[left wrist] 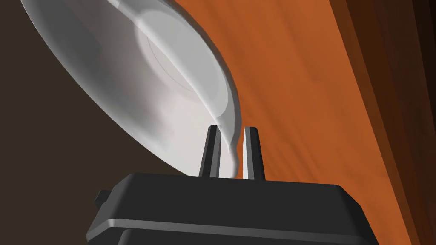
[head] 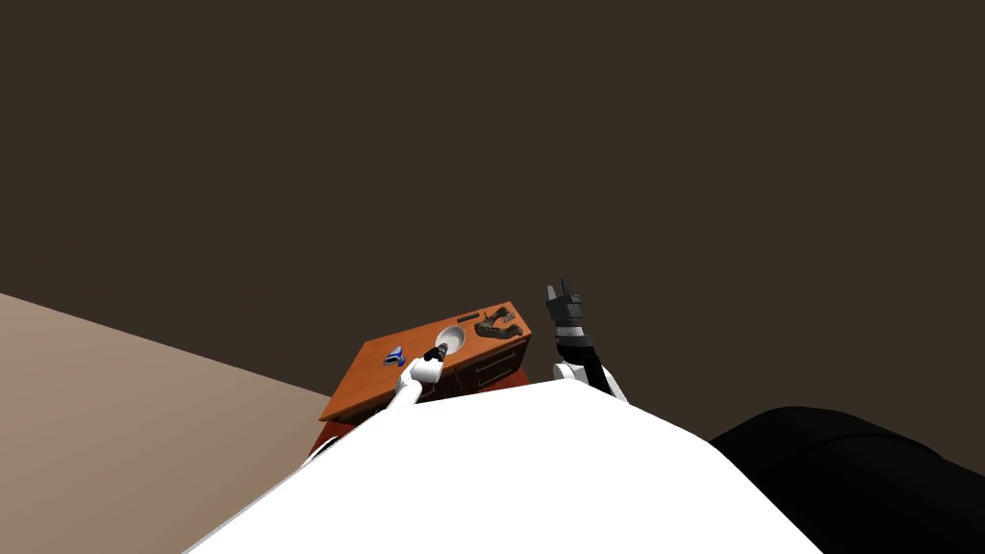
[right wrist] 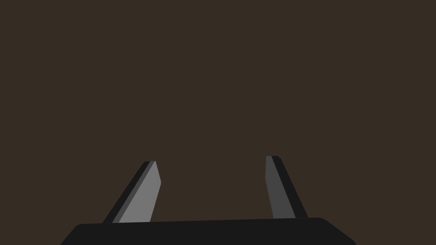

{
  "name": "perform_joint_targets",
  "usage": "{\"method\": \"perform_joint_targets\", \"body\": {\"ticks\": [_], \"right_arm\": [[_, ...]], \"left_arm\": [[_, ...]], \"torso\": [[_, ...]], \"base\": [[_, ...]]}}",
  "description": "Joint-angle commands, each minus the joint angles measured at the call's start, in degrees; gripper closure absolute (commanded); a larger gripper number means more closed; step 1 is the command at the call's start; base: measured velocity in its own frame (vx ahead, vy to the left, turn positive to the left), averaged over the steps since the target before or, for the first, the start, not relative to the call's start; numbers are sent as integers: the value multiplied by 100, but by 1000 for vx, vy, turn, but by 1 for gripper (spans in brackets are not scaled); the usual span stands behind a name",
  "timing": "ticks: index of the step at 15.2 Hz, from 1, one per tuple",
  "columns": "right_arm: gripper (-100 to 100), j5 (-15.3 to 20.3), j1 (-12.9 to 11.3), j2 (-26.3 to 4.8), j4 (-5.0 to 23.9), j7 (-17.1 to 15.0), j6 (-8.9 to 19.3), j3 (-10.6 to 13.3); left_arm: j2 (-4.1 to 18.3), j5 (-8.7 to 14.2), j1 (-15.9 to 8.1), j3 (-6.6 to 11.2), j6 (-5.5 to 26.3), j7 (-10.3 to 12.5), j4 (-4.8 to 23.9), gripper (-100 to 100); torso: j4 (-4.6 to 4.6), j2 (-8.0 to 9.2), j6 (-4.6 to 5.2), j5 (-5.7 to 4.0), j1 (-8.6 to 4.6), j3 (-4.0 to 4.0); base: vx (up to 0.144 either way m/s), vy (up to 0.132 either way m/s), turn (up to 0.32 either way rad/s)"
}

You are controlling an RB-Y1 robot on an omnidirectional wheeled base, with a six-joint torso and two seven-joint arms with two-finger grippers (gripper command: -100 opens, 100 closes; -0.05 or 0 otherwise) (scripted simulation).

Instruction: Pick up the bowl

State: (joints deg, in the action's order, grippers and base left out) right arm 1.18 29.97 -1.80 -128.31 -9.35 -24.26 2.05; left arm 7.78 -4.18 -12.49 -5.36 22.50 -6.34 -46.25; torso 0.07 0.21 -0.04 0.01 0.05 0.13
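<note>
bowl (left wrist: 127, 85) rim between left gripper (left wrist: 232, 129) fingers, above cabinet (left wrist: 298, 85) top

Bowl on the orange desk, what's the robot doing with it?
The robot's left gripper pinches the rim of the white bowl between its two fingers, over the orange-brown wooden desk. I cannot tell whether the bowl has left the desk top. The right gripper is open, held up beside the desk, holding nothing.

Bowl (left wrist: 127, 85) cut by left wrist view's edge; dark clutter (head: 500, 327) on table (head: 370, 377) too small to identify.
</note>
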Motion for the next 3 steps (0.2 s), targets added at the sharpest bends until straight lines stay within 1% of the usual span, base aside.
{"method": "perform_joint_targets", "body": {"ticks": [1,2,3], "right_arm": [[0,0,0,0,0,0,0,0],[0,0,0,0,0,0,0,0],[0,0,0,0,0,0,0,0]], "left_arm": [[5,34,-19,-24,199,-16,-164,100],[4,40,-27,-30,253,-20,-210,100],[0,23,-51,-15,137,-8,-85,100]], "torso": [[0,0,0,0,0,0],[1,6,-1,-1,0,3],[2,11,-2,-1,1,6]], "base": [[-69,12,12],[-76,16,19],[-45,10,3]]}}
